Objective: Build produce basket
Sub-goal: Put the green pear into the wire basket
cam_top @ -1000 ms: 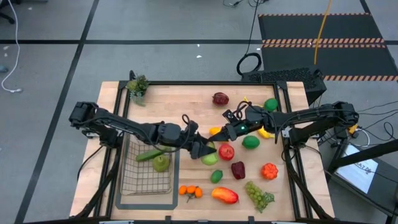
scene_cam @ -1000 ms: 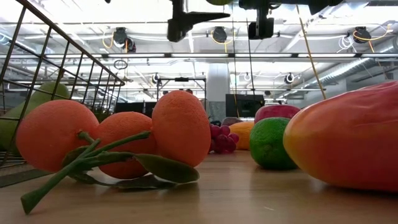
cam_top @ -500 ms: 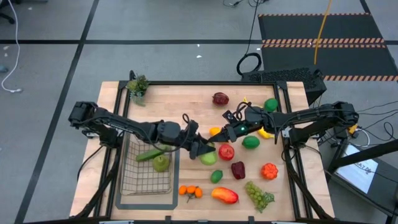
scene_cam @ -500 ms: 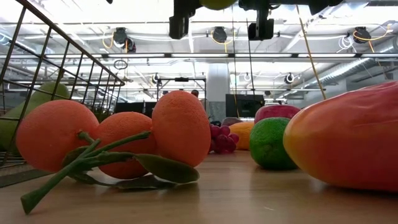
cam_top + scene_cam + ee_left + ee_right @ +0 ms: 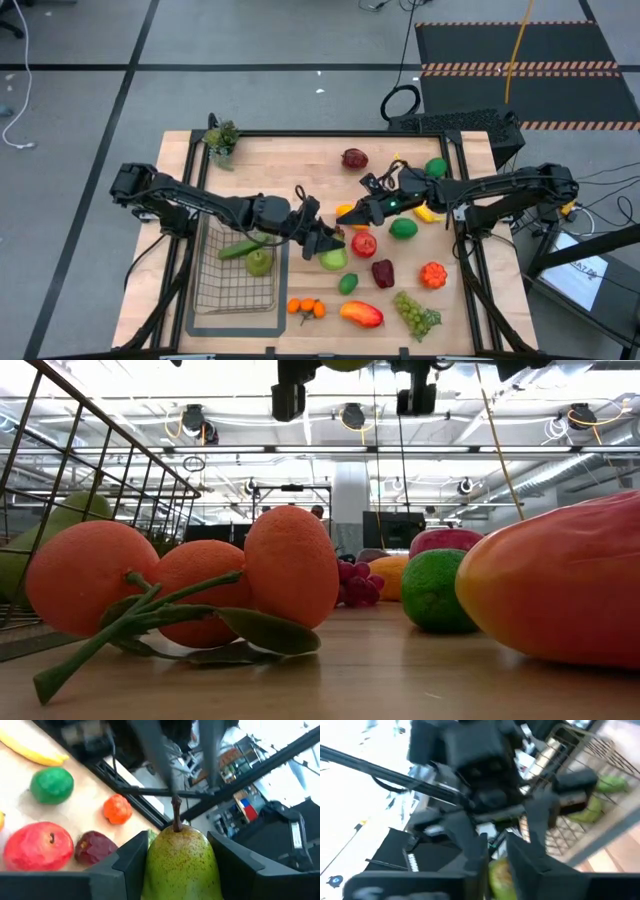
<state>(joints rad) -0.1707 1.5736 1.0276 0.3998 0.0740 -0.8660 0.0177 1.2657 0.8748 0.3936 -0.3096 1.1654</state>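
Stood on the table [image 5: 300, 150] a wire basket [image 5: 238, 275], already carrying a cucumber [image 5: 240, 248] and a pear; hung mid-table, just right of the basket, a green pear [image 5: 181, 862] clenched in the left hand [image 5: 325, 244]; hovered close beside it the right hand [image 5: 345, 216], fingers barely parted, grasping nothing; judged risks: colliding hands, or the rounded pear slipping before clearing the basket's rim.
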